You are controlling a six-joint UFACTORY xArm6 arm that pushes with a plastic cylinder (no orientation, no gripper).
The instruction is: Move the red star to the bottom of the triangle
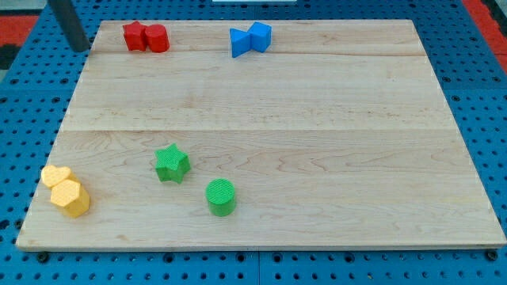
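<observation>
Red star at the frame's upper left, unmoved beside my tip; blue triangle awaits; end effector is a jawless rod.

Upper left, the tip stands left of the red star, which touches a red block on its right. At top centre the left blue block touches the right blue block. Lower left lie the green star, green cylinder, and the touching upper yellow block and lower yellow block.

The rod enters from the view's top left corner and slants down toward the right. My tip sits near the view's top left, low and clear of contact.
</observation>
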